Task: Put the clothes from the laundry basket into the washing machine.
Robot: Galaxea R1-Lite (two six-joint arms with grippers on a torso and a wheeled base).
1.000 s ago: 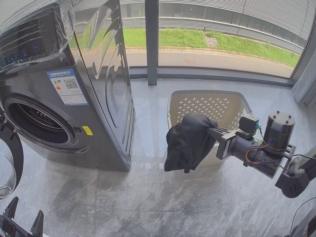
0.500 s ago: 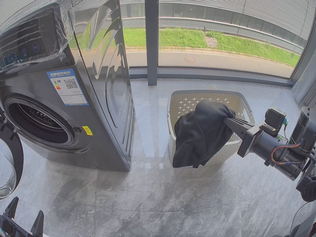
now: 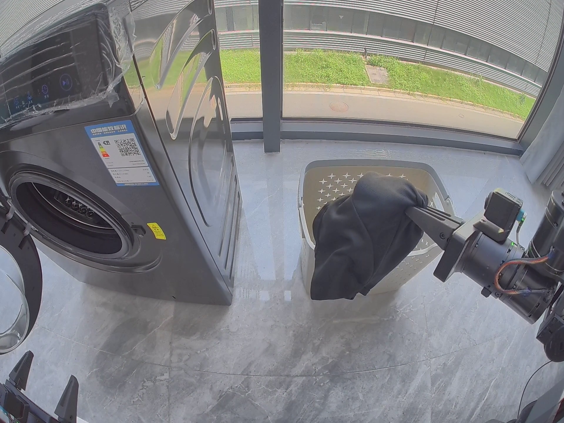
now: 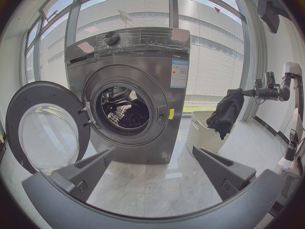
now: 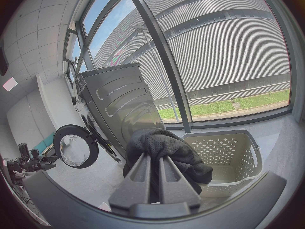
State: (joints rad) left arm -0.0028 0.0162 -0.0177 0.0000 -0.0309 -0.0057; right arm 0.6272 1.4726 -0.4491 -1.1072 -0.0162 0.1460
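A black garment (image 3: 361, 239) hangs from my right gripper (image 3: 414, 211), which is shut on its top fold; it drapes over the front of the white laundry basket (image 3: 329, 174). In the right wrist view the fingers (image 5: 143, 172) pinch the garment (image 5: 171, 147) above the basket (image 5: 228, 150). The grey washing machine (image 3: 176, 118) stands to the left, its round door (image 3: 14, 289) swung open and the drum (image 4: 125, 110) holding a dark item (image 4: 135, 118). My left gripper (image 4: 153, 150) is open and low, facing the machine's front.
A window wall and dark pillar (image 3: 270, 60) run behind the basket. Grey tiled floor (image 3: 264, 348) stretches between the machine and the basket. The open door (image 4: 44, 128) juts out on the machine's left side.
My right gripper has carried the black garment to the right and farther away, from in front of the basket's left corner to over the basket. The left gripper has stayed put.
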